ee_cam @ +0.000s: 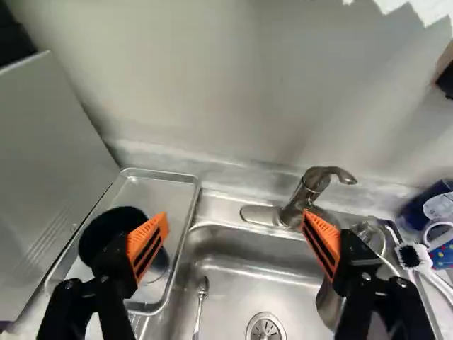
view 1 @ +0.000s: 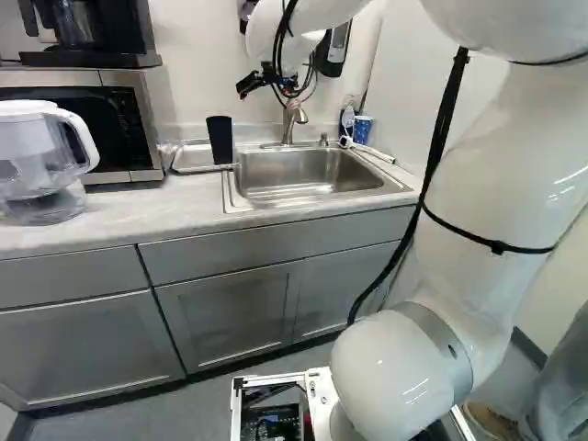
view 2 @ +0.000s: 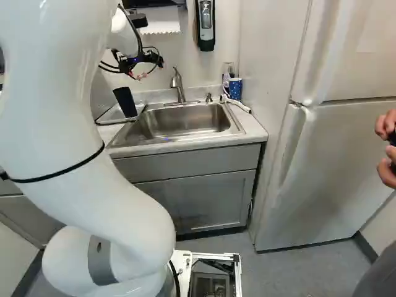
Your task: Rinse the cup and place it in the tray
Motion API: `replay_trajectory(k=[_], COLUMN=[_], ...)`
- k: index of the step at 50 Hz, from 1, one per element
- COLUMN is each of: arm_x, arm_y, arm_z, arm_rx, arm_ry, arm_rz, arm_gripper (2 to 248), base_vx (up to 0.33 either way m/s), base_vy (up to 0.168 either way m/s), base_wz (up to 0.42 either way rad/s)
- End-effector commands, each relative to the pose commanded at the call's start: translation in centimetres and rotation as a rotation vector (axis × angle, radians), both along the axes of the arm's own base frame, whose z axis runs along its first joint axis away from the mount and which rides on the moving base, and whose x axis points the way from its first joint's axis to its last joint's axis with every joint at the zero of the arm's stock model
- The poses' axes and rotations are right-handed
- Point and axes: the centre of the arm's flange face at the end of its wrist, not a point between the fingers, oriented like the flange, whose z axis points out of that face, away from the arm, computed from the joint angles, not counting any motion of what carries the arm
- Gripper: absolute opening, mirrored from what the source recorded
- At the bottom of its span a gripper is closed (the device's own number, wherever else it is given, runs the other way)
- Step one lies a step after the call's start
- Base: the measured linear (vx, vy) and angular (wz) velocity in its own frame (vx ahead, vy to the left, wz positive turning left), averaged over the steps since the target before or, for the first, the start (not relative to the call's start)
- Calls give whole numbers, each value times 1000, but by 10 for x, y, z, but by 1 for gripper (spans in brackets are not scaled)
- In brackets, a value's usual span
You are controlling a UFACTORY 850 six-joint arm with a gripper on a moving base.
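Observation:
My gripper (view 2: 150,69) is up in the air above the back of the sink, near the faucet. In the wrist view the gripper (ee_cam: 235,230) is open, its orange-padded fingers wide apart with nothing between them. A black cup (view 1: 220,140) stands upright on the metal tray (ee_cam: 185,178), left of the sink. Seen from the wrist, the cup (ee_cam: 113,225) lies beyond and partly behind one finger, with no grip on it. The sink (view 1: 294,175) is steel, and its faucet (ee_cam: 301,195) rises from the back rim, with no water visible.
A spoon (ee_cam: 202,287) lies in the basin. At the sink's far corner are a blue cup (view 2: 235,88) and a white-handled brush (ee_cam: 417,258). A microwave (view 1: 124,119) and a water pitcher (view 1: 41,161) stand on the counter. A soap dispenser (view 2: 205,25) hangs on the wall.

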Motion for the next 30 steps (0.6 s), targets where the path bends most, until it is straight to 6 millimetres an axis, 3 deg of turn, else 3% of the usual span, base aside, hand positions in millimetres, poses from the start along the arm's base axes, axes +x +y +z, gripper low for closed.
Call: replay_trajectory(k=[30], arm_x=[-66], arm_y=[-15], arm_z=[-13], arm_rx=[-36], arm_ry=[168], arm_rz=[-8], arm_gripper=[247], base_vx=[0], base_vy=[0], base_wz=[0])
